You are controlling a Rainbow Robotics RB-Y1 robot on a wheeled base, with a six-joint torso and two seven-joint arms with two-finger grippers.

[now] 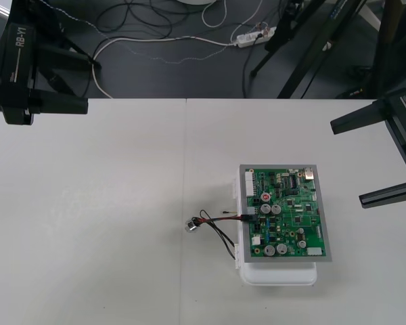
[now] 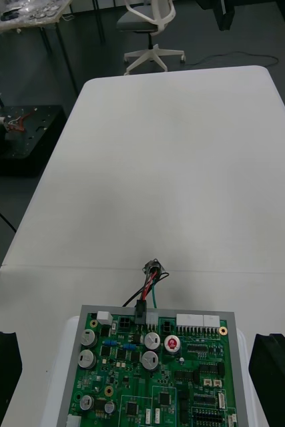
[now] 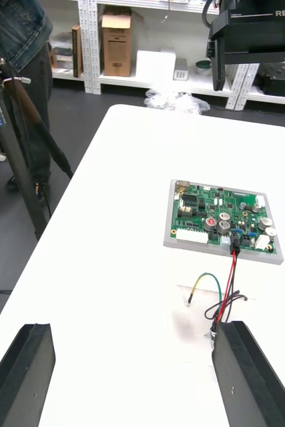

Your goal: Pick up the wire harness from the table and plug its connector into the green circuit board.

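The green circuit board (image 1: 284, 213) lies on its white base (image 1: 277, 274) at the table's right middle. The harness's black plug (image 1: 247, 218) sits in a connector on the board's left edge, also seen as plug (image 2: 141, 311) and plug (image 3: 235, 248). Its red, black and green wires (image 1: 220, 227) trail left over the table to the round metal socket (image 1: 189, 227). My left gripper (image 1: 74, 81) hangs open at the far left corner, well away from the board. My right gripper (image 1: 348, 162) stands open just right of the board, with nothing between its fingers.
The table's far edge (image 1: 189, 99) borders dark floor with cables and tripod legs. A seam (image 1: 185, 169) runs down the tabletop left of the board. Wide bare table spreads to the left and front of the harness.
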